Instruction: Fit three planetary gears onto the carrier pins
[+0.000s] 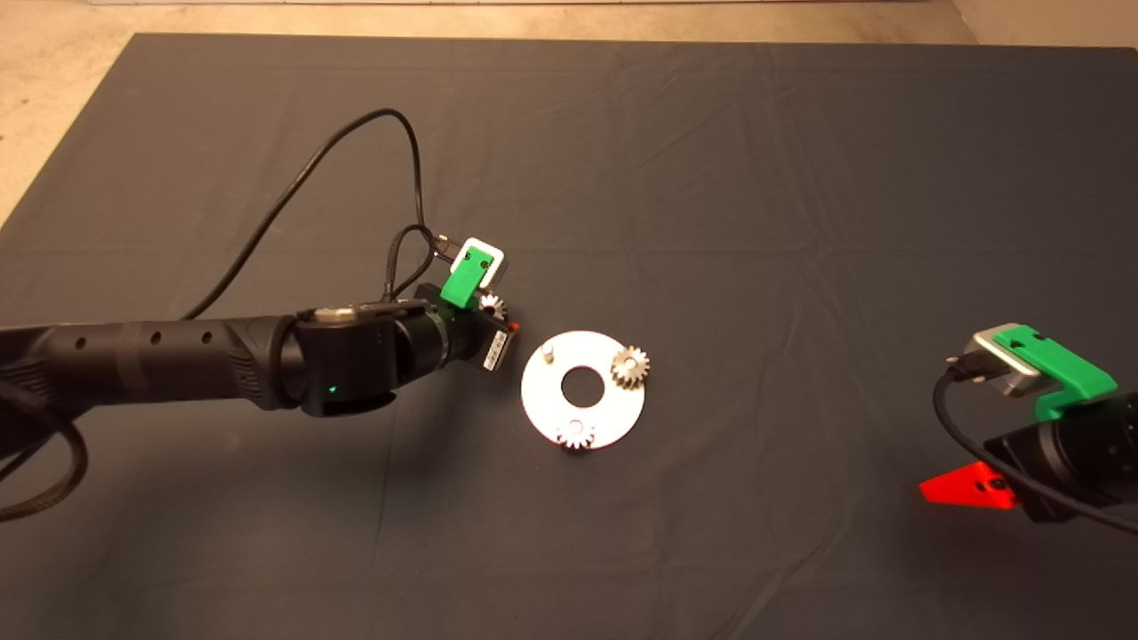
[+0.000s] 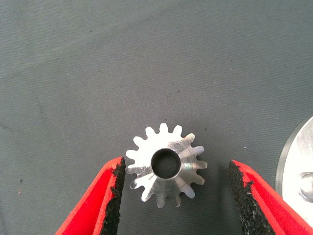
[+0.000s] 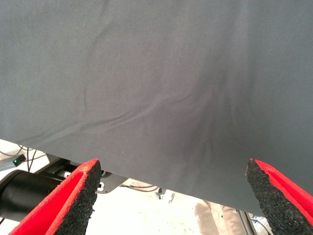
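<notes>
The white-silver disc (image 1: 622, 411) lies mid-mat. Two planetary gears sit on its pins, one on the right (image 1: 630, 365) and one at the near edge (image 1: 576, 433). One carrier pin (image 1: 548, 351) at the disc's upper left stands bare. The third gear (image 1: 492, 307) lies flat on the mat just left of the disc. My left gripper (image 1: 498, 320) hangs over it. In the left wrist view the gripper (image 2: 178, 196) is open with that gear (image 2: 188, 169) between the pads, nearer one pad; the disc's edge (image 2: 296, 156) shows beside it. My right gripper (image 1: 969, 489) is parked at the lower right, open (image 3: 171, 196).
The left arm's black cable (image 1: 293, 182) loops over the mat behind the wrist. The right wrist view looks past the mat's edge (image 3: 146, 178) at the floor and some black equipment (image 3: 29, 193).
</notes>
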### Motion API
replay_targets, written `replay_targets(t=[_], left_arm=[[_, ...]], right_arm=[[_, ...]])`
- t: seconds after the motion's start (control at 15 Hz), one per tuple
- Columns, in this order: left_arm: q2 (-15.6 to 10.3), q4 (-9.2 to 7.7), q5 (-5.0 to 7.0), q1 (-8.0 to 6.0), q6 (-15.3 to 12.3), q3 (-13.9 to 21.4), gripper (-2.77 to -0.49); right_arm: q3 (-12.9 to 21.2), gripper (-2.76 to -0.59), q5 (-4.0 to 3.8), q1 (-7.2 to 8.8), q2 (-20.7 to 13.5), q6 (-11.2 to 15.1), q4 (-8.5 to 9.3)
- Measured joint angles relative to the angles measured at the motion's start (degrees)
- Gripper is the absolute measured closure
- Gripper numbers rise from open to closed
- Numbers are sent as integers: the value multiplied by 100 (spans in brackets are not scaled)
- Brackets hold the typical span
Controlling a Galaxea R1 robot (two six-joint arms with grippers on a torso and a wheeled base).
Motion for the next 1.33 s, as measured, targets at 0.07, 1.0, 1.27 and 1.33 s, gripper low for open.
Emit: replay_targets(t=[0.07, 1.0, 1.27, 1.33], left_arm=[[0, 2, -17, 0, 0, -1, -140], [2, 5, -166, 0, 0, -146, -103], [2, 5, -168, 1, 0, -146, -100], [2, 5, -168, 1, -2, -146, -99]], right_arm=[[0, -220, 1, 19, 0, 0, 9], [0, -220, 4, 65, 0, -2, 10], [0, -220, 4, 65, 0, -2, 10], [0, -220, 4, 65, 0, -2, 10]])
